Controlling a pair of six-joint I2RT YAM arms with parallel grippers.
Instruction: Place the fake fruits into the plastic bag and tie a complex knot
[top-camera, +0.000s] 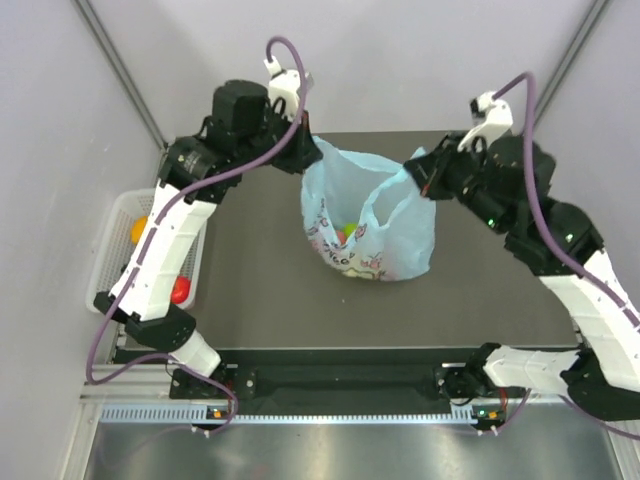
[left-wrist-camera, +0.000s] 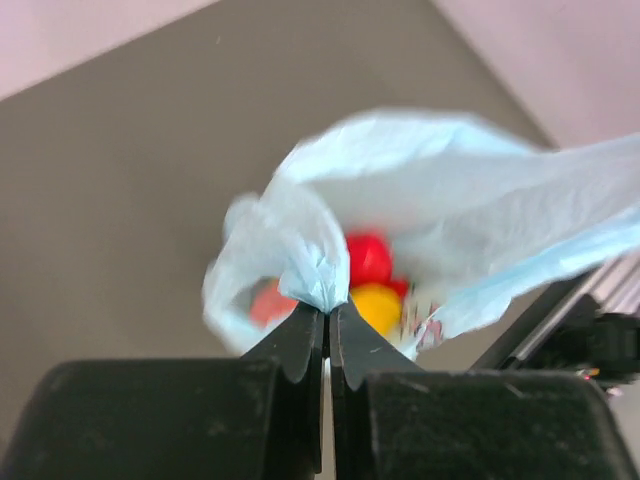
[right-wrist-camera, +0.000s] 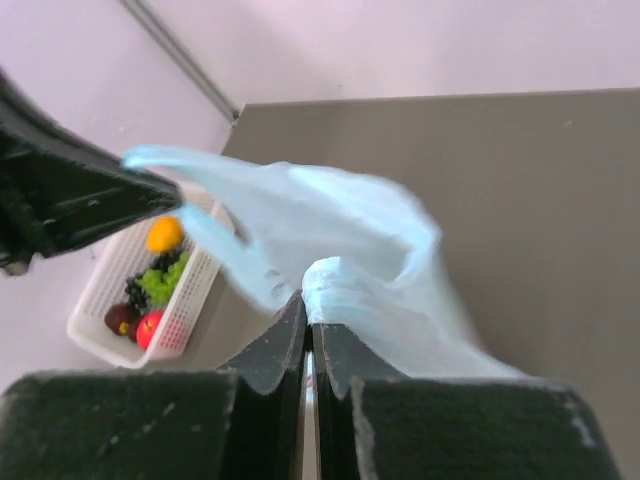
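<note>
Dark table (top-camera: 250, 290) (pale walls (top-camera: 400, 60)) bears plastic bag (top-camera: 400, 235).

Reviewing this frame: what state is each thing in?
plastic bag: unknotted, mouth pulled open, fake fruits inside.
left gripper: shut on the plastic bag.
right gripper: shut on the plastic bag.
white mesh basket: holds orange, grapes, plum, red apple.

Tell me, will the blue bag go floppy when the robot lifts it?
Probably floppy: the plastic bag wrinkles and folds where the jaws pinch it. Likely light, but the fruits inside should make its bottom sag.
</note>
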